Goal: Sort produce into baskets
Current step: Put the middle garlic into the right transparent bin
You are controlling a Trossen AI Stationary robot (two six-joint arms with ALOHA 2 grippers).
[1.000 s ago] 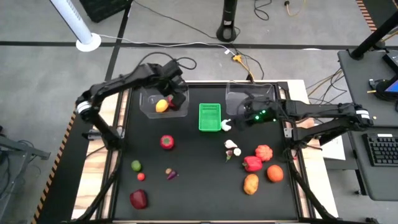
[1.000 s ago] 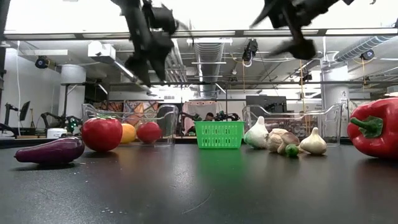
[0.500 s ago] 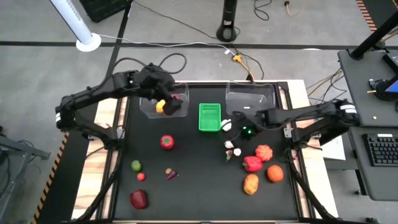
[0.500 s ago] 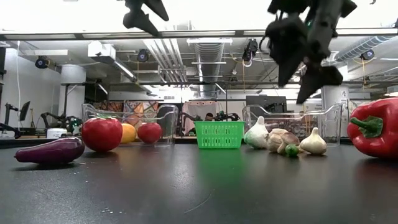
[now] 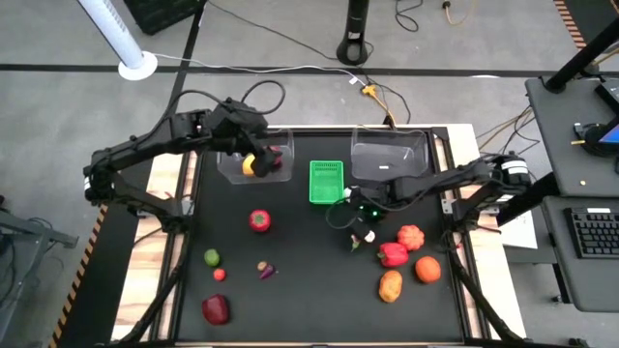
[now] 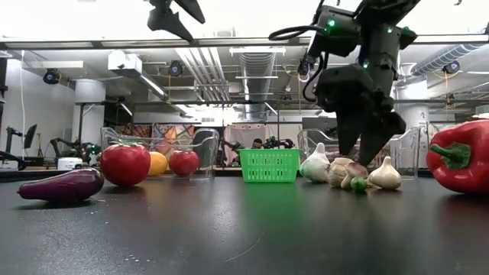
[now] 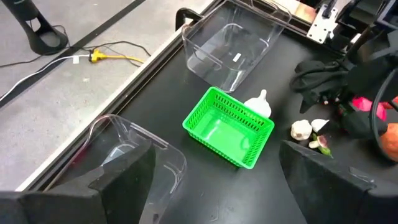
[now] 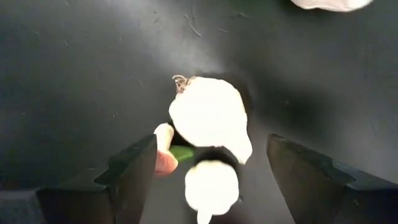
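From above, my right arm reaches in from the table's right edge, bent at the elbow, and my right gripper (image 5: 361, 215) hangs over the small cluster of white garlic bulbs (image 5: 364, 232) just in front of the green basket (image 5: 326, 182). The right clear bin (image 5: 389, 155) sits behind my forearm, empty as far as I can see. My left arm stretches from the table's left side with my left gripper (image 5: 253, 155) over the left clear bin (image 5: 253, 162), where a yellow fruit (image 5: 249, 164) lies. On the black table (image 5: 309, 290) lie a red tomato (image 5: 259, 220), a green lime (image 5: 211, 257), a red apple (image 5: 216, 309), a red pepper (image 5: 392, 254) and an orange pumpkin (image 5: 411, 236).

At table height, my right gripper (image 6: 367, 149) points straight down, its fingers spread to either side above the garlic bulbs (image 6: 348, 173), not touching them that I can tell. My left gripper (image 6: 174, 14) is high at the top edge, well clear of the bin. An eggplant (image 6: 63, 184) lies at the near left.

My left wrist camera looks past my parted fingers (image 7: 118, 180) to the green basket (image 7: 229, 126), empty, with one garlic bulb (image 7: 259, 104) touching its far side.

My right wrist camera looks down between my wide-apart fingers (image 8: 134, 171) onto two white bulbs (image 8: 211, 118) lying on the table, nothing gripped.
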